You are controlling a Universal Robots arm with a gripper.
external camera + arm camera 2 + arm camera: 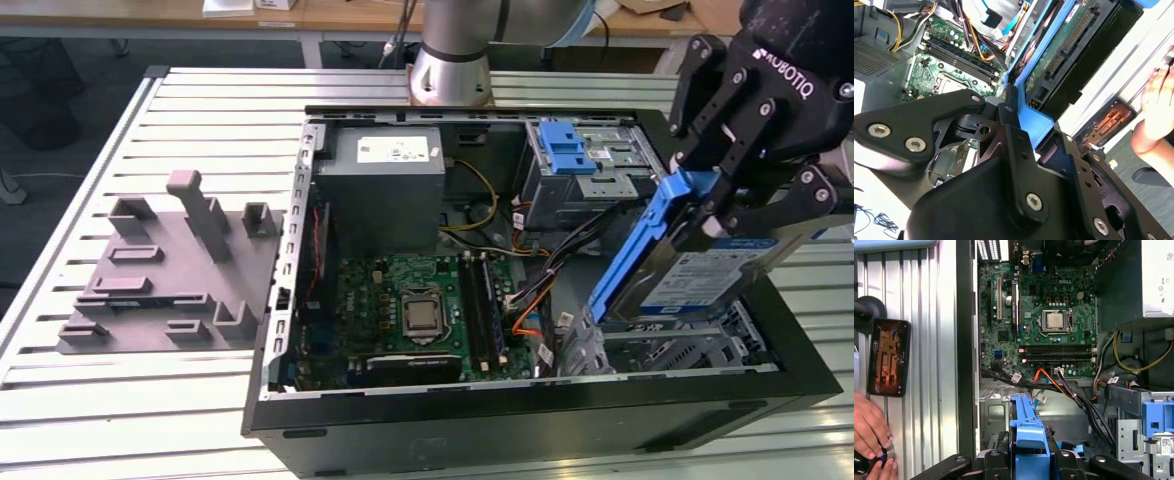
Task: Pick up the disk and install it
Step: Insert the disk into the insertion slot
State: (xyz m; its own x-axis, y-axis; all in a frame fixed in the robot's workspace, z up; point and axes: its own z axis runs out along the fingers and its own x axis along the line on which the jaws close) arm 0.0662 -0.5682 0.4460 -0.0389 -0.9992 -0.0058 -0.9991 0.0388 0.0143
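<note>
One end effector [727, 205], fingers clamped on the tilted disk [714, 280] above the case [534, 420].

bright, even room light from overhead. the slatted table [80, 390] shines pale with mild glare, while the inside of the open computer case [534, 400] sits in soft shadow. in the second wrist view the near gripper [1004, 150] body looms dark and a little soft.

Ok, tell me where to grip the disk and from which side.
Grip the disk by the blue carrier bracket at its upper end, from above, as the gripper does now: it hangs tilted on edge over the case, so its lower end stays free.
</note>
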